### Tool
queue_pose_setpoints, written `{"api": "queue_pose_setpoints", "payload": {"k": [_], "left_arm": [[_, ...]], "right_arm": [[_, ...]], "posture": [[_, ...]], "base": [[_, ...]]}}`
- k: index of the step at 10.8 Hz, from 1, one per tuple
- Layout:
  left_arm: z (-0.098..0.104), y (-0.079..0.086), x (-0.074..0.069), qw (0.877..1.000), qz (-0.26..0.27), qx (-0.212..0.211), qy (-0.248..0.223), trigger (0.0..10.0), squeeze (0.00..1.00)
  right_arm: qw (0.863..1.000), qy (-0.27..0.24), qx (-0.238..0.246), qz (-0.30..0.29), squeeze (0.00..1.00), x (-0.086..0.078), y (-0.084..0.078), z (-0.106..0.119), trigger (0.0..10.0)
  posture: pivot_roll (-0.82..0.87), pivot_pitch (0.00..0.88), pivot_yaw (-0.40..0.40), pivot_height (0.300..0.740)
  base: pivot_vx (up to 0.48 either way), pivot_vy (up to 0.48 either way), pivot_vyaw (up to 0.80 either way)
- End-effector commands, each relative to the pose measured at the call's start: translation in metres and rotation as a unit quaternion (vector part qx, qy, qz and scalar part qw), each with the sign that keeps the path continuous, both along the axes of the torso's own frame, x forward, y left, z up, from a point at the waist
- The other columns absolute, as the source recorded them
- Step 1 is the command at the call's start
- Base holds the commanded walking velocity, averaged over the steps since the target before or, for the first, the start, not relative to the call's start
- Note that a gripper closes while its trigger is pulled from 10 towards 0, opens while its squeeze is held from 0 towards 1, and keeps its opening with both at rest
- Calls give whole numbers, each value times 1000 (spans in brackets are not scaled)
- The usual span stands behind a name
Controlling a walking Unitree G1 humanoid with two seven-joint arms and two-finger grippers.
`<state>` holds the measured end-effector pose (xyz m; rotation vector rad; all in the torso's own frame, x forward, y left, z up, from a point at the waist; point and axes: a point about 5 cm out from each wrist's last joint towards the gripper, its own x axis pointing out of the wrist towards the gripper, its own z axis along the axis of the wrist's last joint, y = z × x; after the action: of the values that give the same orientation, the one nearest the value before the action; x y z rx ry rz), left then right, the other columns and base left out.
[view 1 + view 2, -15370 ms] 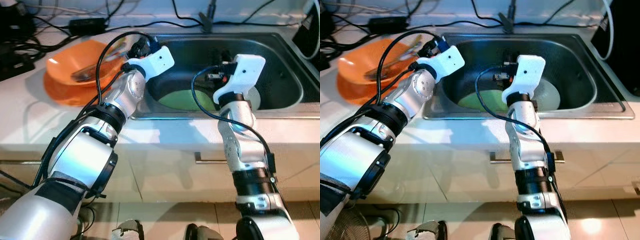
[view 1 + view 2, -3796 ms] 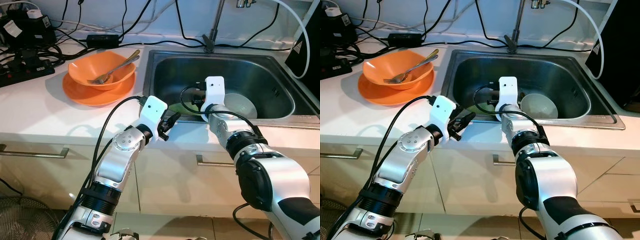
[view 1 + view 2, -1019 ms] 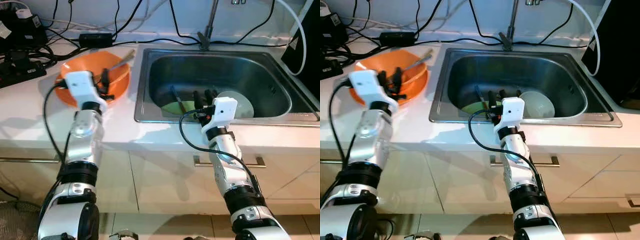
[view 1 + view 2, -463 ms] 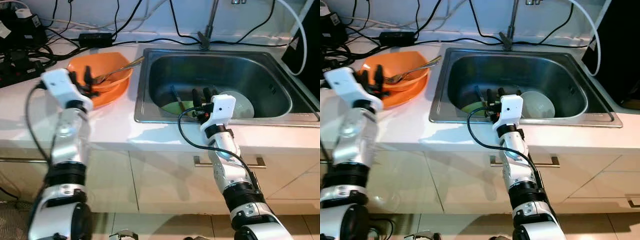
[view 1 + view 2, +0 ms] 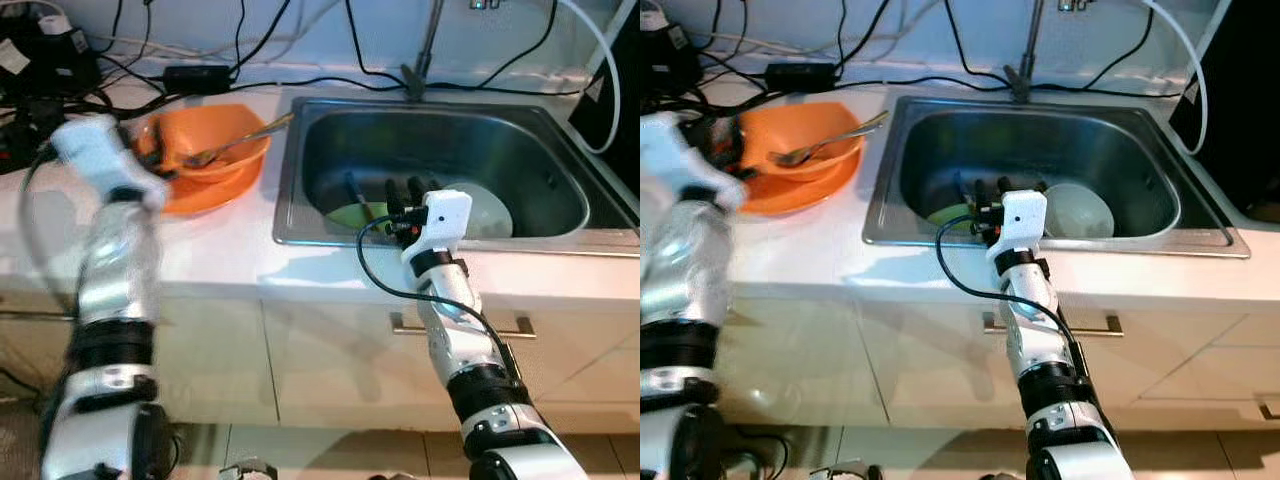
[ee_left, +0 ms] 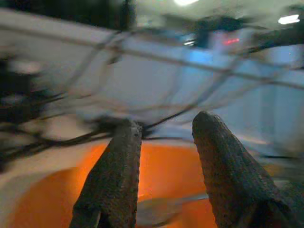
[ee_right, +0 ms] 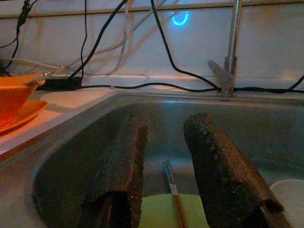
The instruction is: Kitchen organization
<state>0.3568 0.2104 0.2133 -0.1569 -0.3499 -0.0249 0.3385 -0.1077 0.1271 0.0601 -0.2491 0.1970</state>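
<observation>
An orange bowl (image 5: 215, 150) sits on an orange plate (image 5: 200, 188) on the white counter, left of the sink, with a fork (image 5: 240, 140) resting in it. My left gripper (image 5: 155, 160) hovers at the bowl's left rim, blurred by motion; in the left wrist view its fingers (image 6: 116, 171) stand open with nothing between them. My right gripper (image 5: 405, 190) is open over the sink's front edge. Below it lie a green plate (image 7: 156, 211) with a thin utensil (image 7: 172, 197) on it and a white bowl (image 5: 485, 210).
The steel sink (image 5: 560, 150) has a faucet (image 5: 425, 45) at its back. Black cables and a power brick (image 5: 195, 75) lie along the back of the counter. A dark appliance (image 5: 620, 90) stands at the far right. Cabinet drawers with a handle (image 5: 520, 325) are below.
My left arm has swung to the left, from over the orange bowl to its left rim. The right arm has moved lower at the sink.
</observation>
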Motion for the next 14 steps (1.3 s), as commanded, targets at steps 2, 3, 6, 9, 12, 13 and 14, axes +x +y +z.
{"api": "queue_pose_setpoints", "payload": {"k": [2, 3, 6, 9, 12, 13, 14], "left_arm": [[5, -28, 1, 997, -67, 31, -7, 10000, 0], [-2, -38, 1, 996, -86, 19, 7, 10000, 0], [-38, -43, -1, 993, -88, -21, 70, 10000, 0], [-41, -29, -1, 995, -53, -39, 78, 10000, 0], [-45, -10, -3, 994, -11, -54, 90, 10000, 0], [-46, -5, -3, 994, 4, -58, 94, 10000, 0], [-46, 4, -3, 993, 20, -72, 96, 10000, 0]], "right_arm": [[1000, -2, -2, 4, 0, 2, 3, 2, 10000], [1000, -1, -2, 5, 0, 2, 4, 1, 10000], [1000, 2, -1, 5, 0, 0, 5, -1, 10000], [1000, 3, -1, 0, 0, 1, 2, -1, 10000], [1000, 6, -2, 0, 0, 1, 2, -2, 10000], [1000, 6, -2, 0, 0, 2, 2, -2, 10000], [1000, 7, -4, 0, 0, 2, 1, -2, 10000]], "posture": [[96, 0, -5, 740], [94, 0, 1, 740], [93, 0, 2, 740], [98, 0, -1, 740], [103, 0, -5, 740], [103, 0, -5, 740], [104, 0, -9, 740]], "base": [[0, 0, 0], [0, 0, 0], [0, 0, 0], [0, 0, 0], [0, 0, 0], [0, 0, 0], [0, 0, 0]]}}
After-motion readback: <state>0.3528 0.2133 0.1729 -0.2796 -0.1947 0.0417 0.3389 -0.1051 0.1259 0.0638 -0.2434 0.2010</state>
